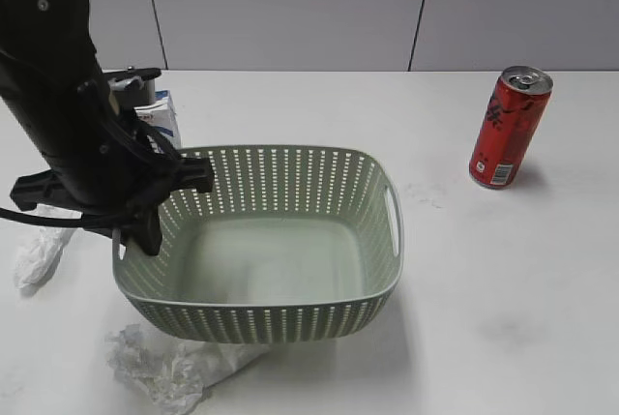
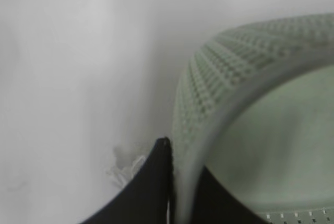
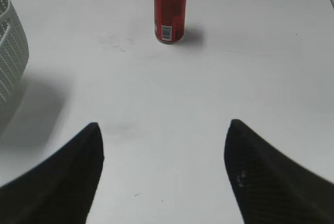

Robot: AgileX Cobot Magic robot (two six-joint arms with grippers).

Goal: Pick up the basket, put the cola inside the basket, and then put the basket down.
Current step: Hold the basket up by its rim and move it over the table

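The pale green perforated basket (image 1: 290, 323) is at the centre left of the exterior view and is empty. My left gripper (image 1: 135, 233) is shut on its left rim, one finger outside the wall and one inside, as the left wrist view shows (image 2: 182, 156) with the basket wall (image 2: 219, 72) between the jaws. A shadow under the basket (image 3: 10, 57) suggests it is slightly off the table. The red cola can (image 1: 510, 130) stands upright at the far right, apart from the basket. My right gripper (image 3: 164, 125) is open and empty, well short of the cola (image 3: 170, 7).
A white-and-blue milk carton (image 1: 164, 115) stands behind the left arm. Crumpled white wrap lies at the basket's front left corner (image 1: 169, 367) and by the left edge (image 1: 39, 255). A grey panelled wall runs along the back of the white table.
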